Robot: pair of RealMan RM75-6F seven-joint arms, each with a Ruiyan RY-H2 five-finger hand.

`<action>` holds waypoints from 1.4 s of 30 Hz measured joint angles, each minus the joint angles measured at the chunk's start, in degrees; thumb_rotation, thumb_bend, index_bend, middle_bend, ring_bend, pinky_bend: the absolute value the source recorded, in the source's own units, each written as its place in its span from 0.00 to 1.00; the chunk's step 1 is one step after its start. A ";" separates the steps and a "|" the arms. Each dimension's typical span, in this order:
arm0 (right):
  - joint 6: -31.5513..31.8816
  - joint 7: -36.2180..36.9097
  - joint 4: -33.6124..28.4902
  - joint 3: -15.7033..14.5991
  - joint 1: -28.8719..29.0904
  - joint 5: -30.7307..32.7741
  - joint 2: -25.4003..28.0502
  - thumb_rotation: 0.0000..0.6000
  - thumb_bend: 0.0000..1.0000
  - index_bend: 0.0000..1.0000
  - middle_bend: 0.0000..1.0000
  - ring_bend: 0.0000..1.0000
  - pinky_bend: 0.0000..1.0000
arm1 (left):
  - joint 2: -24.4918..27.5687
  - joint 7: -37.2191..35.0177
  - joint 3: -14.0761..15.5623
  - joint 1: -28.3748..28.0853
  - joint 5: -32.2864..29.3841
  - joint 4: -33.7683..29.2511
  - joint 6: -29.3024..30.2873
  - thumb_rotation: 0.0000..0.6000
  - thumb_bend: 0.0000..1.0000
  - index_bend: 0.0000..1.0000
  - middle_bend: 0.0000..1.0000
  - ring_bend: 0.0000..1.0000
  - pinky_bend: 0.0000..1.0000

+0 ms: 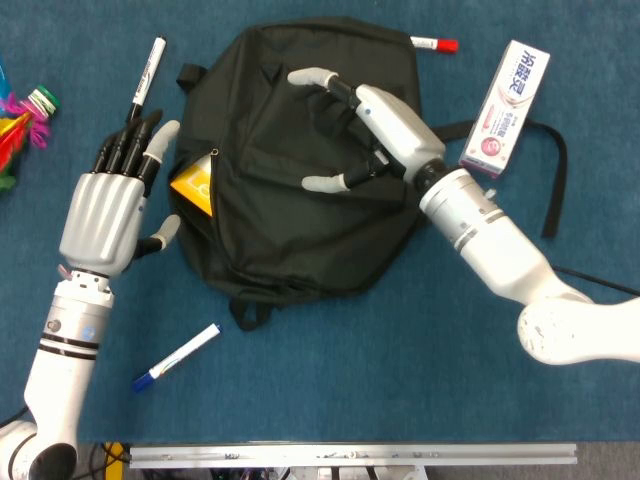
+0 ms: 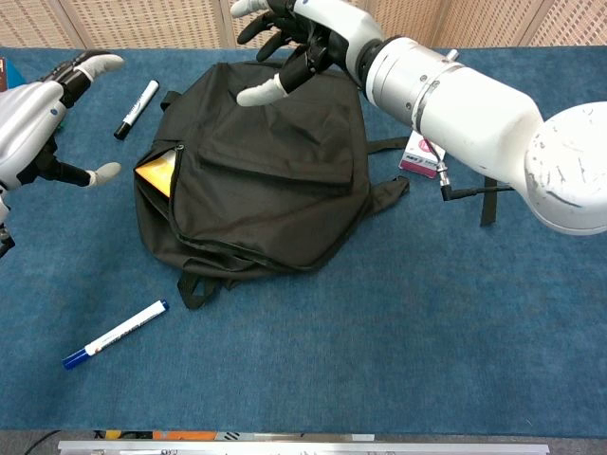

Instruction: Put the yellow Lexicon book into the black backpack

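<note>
Spreading across the middle of the blue surface point(image 1: 400, 400), the black backpack point(image 1: 300, 170) lies flat with its flap down over the main compartment. Only along its left edge is the opening parted, and there a small corner of the yellow book point(image 1: 192, 188) shows; the rest of the book is inside, hidden under the fabric. To judge from this, the task looks nearly or wholly done, with perhaps that corner left to tuck in.

Above the bag's upper right part hangs the right hand point(image 1: 345, 125), its fingers spread apart and holding nothing; whether its fingertips touch the fabric cannot be told. The left hand point(image 1: 110, 205) hovers just beside the bag's left edge, fingers extended and apart, likewise empty.

The relation that matters: the exposed corner lies just to the right of the left hand, at the side of the bag that hand faces, while the right hand is well across the bag from it. The left hand is clearly the nearer one for any last push. The book's long axis cannot be read, since so little of it shows.

Smaller things lie around: a toothpaste box point(image 1: 508, 95) beside the bag's right strap, a black marker point(image 1: 146, 72) above the left hand, a blue marker point(image 1: 178, 356) below the bag, and a red-capped marker point(image 1: 434, 44) at the top edge.
</note>
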 measured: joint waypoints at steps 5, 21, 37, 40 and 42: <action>0.14 0.10 -1.05 -0.95 -1.11 -1.25 2.66 1.00 0.00 0.18 0.25 0.26 0.40 | 0.73 0.15 0.09 0.33 0.37 0.25 0.20 1.00 0.21 0.00 0.00 0.00 0.11; 7.25 -1.50 -6.19 -10.16 -13.50 -11.56 18.70 1.00 0.30 0.25 0.37 0.29 0.40 | 4.44 -3.47 0.40 2.96 1.31 2.89 2.45 1.00 0.21 0.00 0.00 0.00 0.11; 23.59 -1.44 -0.31 -19.45 -28.74 -27.04 24.54 1.00 0.42 0.56 0.58 0.47 0.58 | 6.36 -8.68 0.24 6.27 1.36 9.34 4.91 1.00 0.21 0.04 0.00 0.00 0.11; 26.55 -1.16 2.69 -20.85 -31.24 -29.80 24.45 1.00 0.42 0.57 0.58 0.47 0.58 | 7.28 -9.03 0.71 6.91 0.84 9.89 4.47 1.00 0.21 0.05 0.00 0.00 0.11; 28.20 -0.55 4.56 -21.78 -32.99 -31.59 24.23 1.00 0.42 0.57 0.58 0.47 0.58 | 8.10 -8.79 1.00 7.47 0.30 9.86 4.29 1.00 0.21 0.07 0.01 0.00 0.11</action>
